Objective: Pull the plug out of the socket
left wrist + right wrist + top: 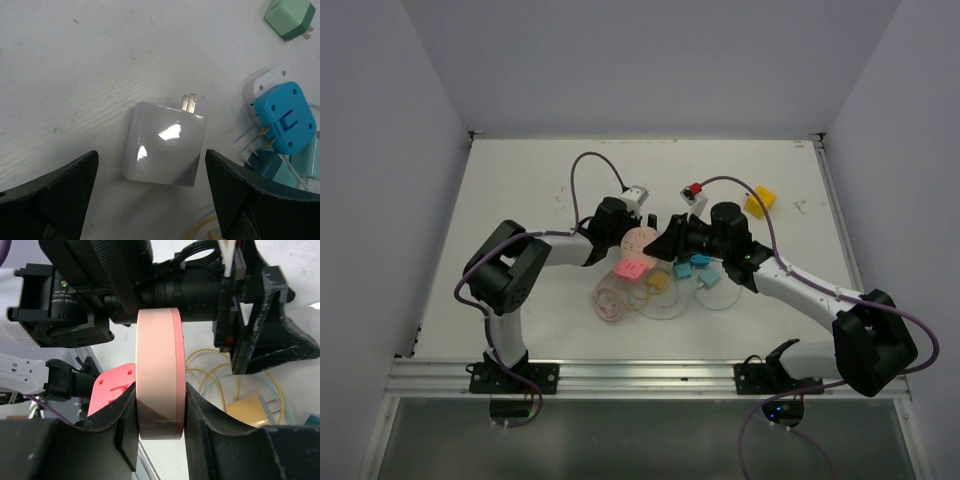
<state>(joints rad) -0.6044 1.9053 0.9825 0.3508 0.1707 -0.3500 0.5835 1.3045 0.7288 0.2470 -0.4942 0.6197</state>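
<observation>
The white plug point(167, 142) lies flat on the table with its two metal prongs point(189, 102) bare, touching nothing. My left gripper point(151, 165) hangs open over it, one finger on each side, both clear of it. In the top view the plug point(637, 194) sits just beyond the left gripper point(620, 212). The round pink socket point(157, 390) is up in the air, a flat face turned up, and my right gripper point(160, 395) is shut on its two flat faces. From above, the socket point(638, 240) is between the two grippers, with the right gripper point(665, 238) beside it.
A blue plug point(285, 117) sits on a white adapter point(260, 85) to the right of the white plug, with a green plug point(290, 17) further off. A pink plug point(632, 268), tan plug point(658, 282), blue plugs point(708, 280) and coiled cables point(665, 300) crowd the middle; a yellow plug lies apart at the back right.
</observation>
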